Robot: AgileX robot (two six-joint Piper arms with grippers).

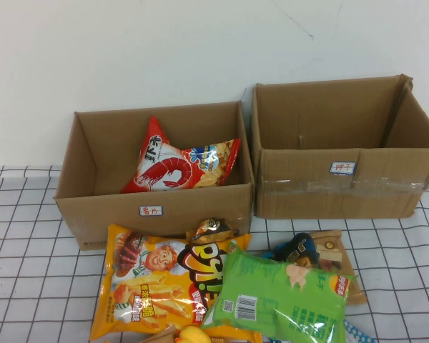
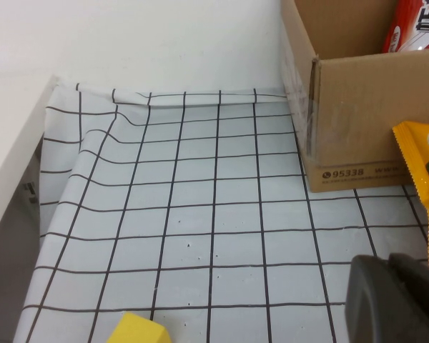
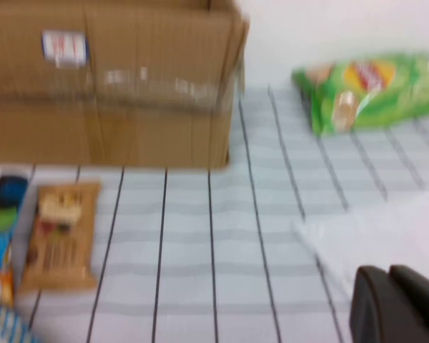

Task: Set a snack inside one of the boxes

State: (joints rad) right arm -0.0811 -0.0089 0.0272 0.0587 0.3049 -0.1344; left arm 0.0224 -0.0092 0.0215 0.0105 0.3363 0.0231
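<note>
Two open cardboard boxes stand side by side at the back. The left box (image 1: 114, 214) holds a red shrimp-chip bag (image 1: 173, 168); the right box (image 1: 307, 196) looks empty. In front lies a pile of snacks: an orange bag (image 1: 154, 286), a green bag (image 1: 282, 296), a dark blue packet (image 1: 300, 249) and a brown packet (image 1: 334, 254). Neither gripper shows in the high view. My left gripper (image 2: 390, 261) is shut and empty over the tablecloth near the left box's corner (image 2: 365, 121). My right gripper (image 3: 390, 271) is shut and empty, right of the right box (image 3: 114, 86).
A checked cloth (image 1: 28, 243) covers the table. Another green bag (image 3: 372, 89) lies right of the right box. A yellow block (image 2: 136, 330) lies near the left gripper. The table's left edge (image 2: 28, 186) drops off. A white wall stands behind the boxes.
</note>
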